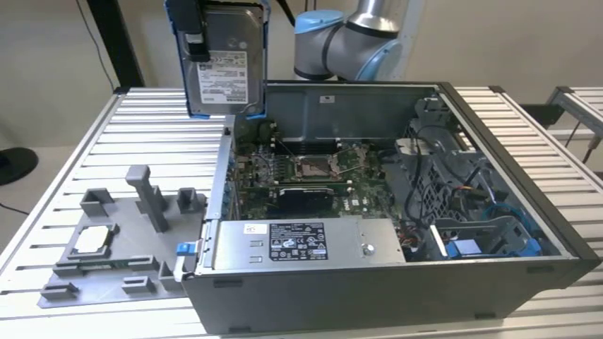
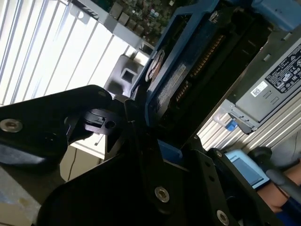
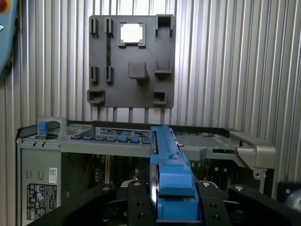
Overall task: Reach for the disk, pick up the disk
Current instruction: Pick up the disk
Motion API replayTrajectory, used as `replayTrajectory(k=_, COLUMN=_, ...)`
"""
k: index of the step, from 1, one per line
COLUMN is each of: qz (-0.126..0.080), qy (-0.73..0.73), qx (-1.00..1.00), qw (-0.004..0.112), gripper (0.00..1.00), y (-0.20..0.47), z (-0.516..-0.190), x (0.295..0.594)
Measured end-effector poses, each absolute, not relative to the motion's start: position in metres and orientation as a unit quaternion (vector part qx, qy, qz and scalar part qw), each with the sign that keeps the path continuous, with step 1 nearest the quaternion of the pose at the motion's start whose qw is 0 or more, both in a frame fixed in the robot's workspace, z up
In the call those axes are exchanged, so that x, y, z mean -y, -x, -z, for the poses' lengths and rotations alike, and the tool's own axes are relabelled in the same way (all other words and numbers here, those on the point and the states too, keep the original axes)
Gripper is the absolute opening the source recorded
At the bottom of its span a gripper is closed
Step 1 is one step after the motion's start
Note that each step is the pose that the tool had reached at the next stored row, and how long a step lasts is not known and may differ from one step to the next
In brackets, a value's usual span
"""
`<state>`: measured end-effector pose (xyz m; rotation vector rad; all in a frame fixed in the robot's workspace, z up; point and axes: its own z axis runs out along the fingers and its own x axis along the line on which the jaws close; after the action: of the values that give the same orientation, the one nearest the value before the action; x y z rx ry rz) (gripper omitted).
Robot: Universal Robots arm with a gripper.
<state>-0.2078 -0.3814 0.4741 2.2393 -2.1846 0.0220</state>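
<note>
Above the case (image 1: 377,289), disk (image 1: 226,60), top cropped

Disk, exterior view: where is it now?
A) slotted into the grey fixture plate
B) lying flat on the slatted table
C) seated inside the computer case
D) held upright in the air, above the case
D: the disk hangs upright, clear above the computer case, with the jaws of the gripper shut on its edge.
</note>
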Motion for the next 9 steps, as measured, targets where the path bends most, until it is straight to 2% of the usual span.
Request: replayTrajectory(k=9, qz=-0.007, qy=-0.716, qx=0.698, qw=0.007, gripper=0.00, y=0.189, z=-0.474, x=0.381)
